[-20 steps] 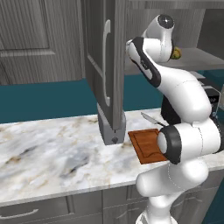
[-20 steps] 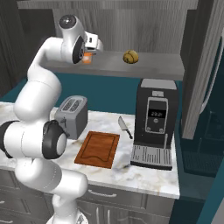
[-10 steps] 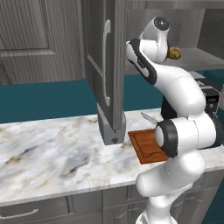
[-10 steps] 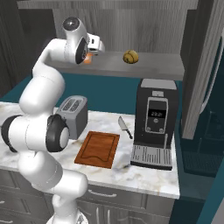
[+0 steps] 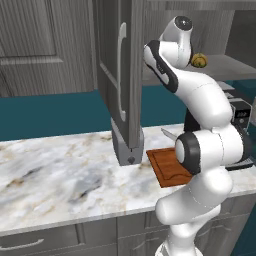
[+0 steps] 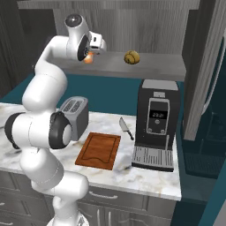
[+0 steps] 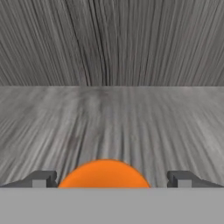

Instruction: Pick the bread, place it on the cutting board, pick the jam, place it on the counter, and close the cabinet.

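Gripper: I have the gripper (image 7: 105, 179) up at the cabinet shelf, its fingers (image 7: 41, 179) spread wide apart with nothing clamped.
Jam: the jam (image 7: 104, 174) sits on the shelf right between my two fingertips in the hand view, centred in the gap; I cannot tell whether either tip touches it. From the right base view I see the jam (image 6: 88, 58) as an orange patch just under the hand.
Bread: the bread (image 6: 131, 57) lies on the same shelf, well apart from the hand on its right; from the left base view the bread (image 5: 199, 60) peeks out past the arm.
Cutting board: the cutting board (image 6: 99, 150) lies flat on the counter (image 6: 150, 178), bare, between a toaster (image 6: 75, 115) and a coffee machine (image 6: 156, 125).
Cabinet: the cabinet (image 5: 122, 75) door stands open.
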Tool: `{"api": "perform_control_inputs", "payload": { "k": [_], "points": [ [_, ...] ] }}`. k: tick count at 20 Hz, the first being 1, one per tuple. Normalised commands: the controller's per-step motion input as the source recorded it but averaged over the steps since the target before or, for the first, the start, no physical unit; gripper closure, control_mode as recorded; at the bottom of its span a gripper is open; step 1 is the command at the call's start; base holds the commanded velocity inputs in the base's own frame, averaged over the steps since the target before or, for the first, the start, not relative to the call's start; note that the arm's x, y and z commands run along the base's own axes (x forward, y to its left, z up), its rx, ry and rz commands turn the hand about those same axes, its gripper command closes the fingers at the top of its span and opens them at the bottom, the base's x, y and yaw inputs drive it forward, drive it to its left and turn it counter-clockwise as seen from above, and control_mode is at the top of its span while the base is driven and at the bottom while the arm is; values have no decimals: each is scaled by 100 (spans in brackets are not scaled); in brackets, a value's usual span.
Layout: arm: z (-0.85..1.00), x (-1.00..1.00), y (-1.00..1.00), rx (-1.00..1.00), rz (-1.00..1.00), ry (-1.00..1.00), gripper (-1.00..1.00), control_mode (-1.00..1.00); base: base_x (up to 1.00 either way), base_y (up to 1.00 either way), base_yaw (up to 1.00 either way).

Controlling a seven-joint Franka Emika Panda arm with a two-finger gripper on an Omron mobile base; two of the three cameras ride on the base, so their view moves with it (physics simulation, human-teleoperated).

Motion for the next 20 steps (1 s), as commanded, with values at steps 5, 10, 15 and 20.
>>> {"api": "perform_control_inputs", "payload": {
  "k": [5,10,15,20],
  "points": [
    [-10,0,1,0,0,11,100,-100,0,0,0],
    [0,0,0,0,0,4,100,-100,0,0,0],
    [-1,0,0,0,0,0,100,-100,0,0,0],
    [0,-1,0,0,1,0,100,-100,0,0,0]
  ]
}}
